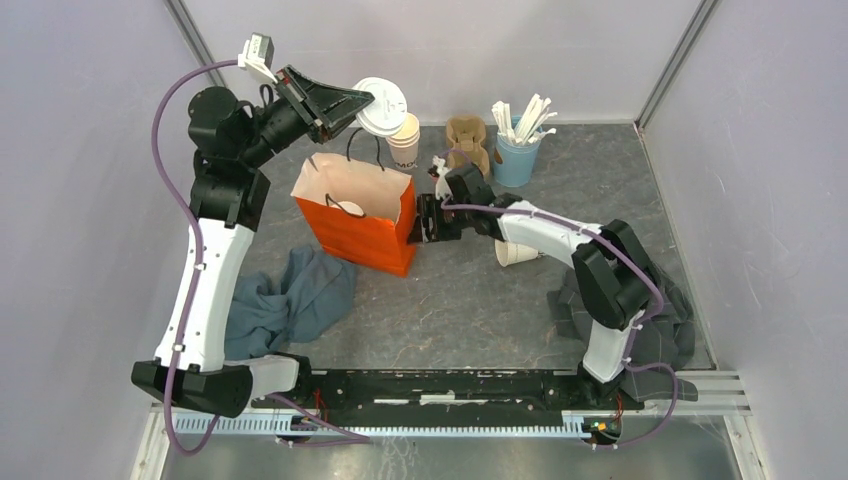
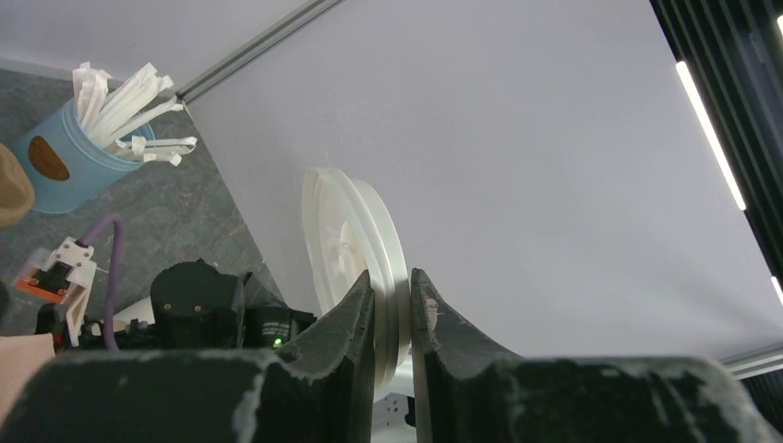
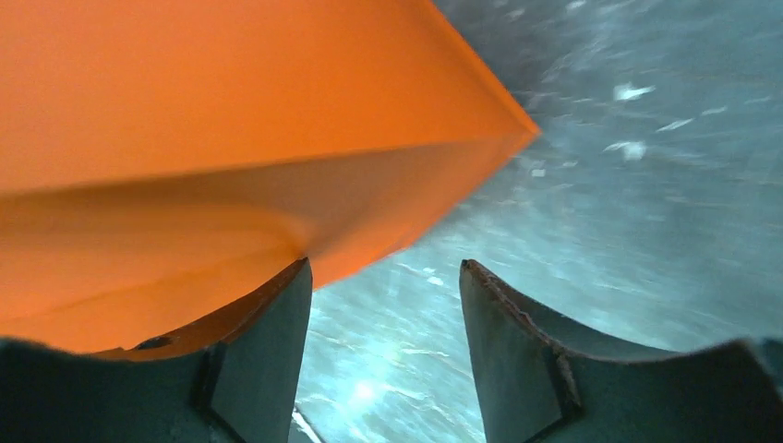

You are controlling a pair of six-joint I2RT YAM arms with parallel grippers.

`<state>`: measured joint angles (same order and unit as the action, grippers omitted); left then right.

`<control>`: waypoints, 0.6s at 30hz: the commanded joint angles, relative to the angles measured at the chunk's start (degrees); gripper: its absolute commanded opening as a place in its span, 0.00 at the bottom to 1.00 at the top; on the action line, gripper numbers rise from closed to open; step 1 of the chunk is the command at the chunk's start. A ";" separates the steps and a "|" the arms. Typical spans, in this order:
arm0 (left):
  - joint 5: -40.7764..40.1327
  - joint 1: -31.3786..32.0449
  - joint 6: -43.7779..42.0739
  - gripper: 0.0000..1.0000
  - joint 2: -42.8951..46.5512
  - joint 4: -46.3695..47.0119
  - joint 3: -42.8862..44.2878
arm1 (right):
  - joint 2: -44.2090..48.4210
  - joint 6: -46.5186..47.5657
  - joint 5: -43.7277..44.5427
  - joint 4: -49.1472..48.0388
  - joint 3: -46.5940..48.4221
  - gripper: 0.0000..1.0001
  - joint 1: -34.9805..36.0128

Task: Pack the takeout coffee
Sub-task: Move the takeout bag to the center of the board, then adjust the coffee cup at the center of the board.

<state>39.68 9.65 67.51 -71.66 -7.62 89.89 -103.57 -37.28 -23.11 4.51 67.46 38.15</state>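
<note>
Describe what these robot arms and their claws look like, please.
The left arm and right arm have white shells, black joints and a purple cable running alongside. Each ends in two dark, wedge-shaped fingers with scuffed edges.

A: Bag (image 1: 355, 215)?
B: Orange paper, matt, lightly creased.
A: Lid (image 2: 355, 231)?
B: White plastic, smooth, faint sheen.
A: Left tool (image 2: 392, 277)?
B: Black, matt, edges scuffed pale.
A: Counter (image 1: 470, 310)?
B: Grey mottled stone look, matt. Cloth (image 1: 285, 300) on it is blue-grey fabric, soft, crumpled.
</note>
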 commanded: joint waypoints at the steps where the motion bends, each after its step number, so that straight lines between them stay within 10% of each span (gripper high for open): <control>1: 2.16 -0.33 -3.89 0.25 1.64 1.17 3.22 | 1.08 18.34 11.39 26.50 14.95 0.67 0.00; 7: 2.49 -0.33 -4.23 0.25 2.35 1.59 2.01 | 8.75 28.76 37.84 47.41 15.60 0.73 0.05; 18: 4.74 -0.33 -1.93 0.25 3.08 2.93 0.82 | 1.06 32.07 57.90 50.00 16.02 0.80 0.97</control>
<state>42.17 9.63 66.37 -70.32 -7.11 90.67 -98.48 -7.84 23.27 52.03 81.71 38.39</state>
